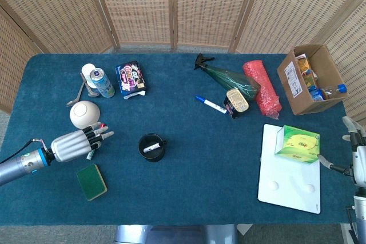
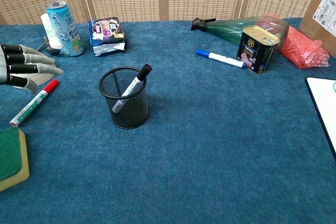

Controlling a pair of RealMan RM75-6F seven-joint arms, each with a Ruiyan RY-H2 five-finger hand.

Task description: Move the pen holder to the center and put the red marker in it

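The black wire-mesh pen holder [image 2: 125,98] stands upright on the blue cloth-covered worktop [image 2: 220,145], a black-capped marker [image 2: 131,86] leaning inside it; in the head view it sits a little toward 9 o'clock from the worktop's middle. The red-capped white marker [image 2: 33,103] lies flat at 9 o'clock from the holder, well apart from it, its red cap pointing toward 1 o'clock in the chest view. The left hand [image 1: 80,141] hangs over that marker with its fingers [image 2: 41,61] stretched out side by side toward 3 o'clock, holding nothing; whether they touch the marker I cannot tell. A cream upturned bowl [image 1: 84,111] sits at 12 o'clock from the hand; a green and yellow sponge [image 1: 91,182] lies at 6 o'clock from it. The right hand [image 1: 353,155] shows only at the 3 o'clock edge of the head view, beside the white rectangular board [image 1: 289,181]; its fingers look spread with nothing in them. A blue-capped marker [image 2: 220,59] lies beside a dark tin can [image 2: 256,49].
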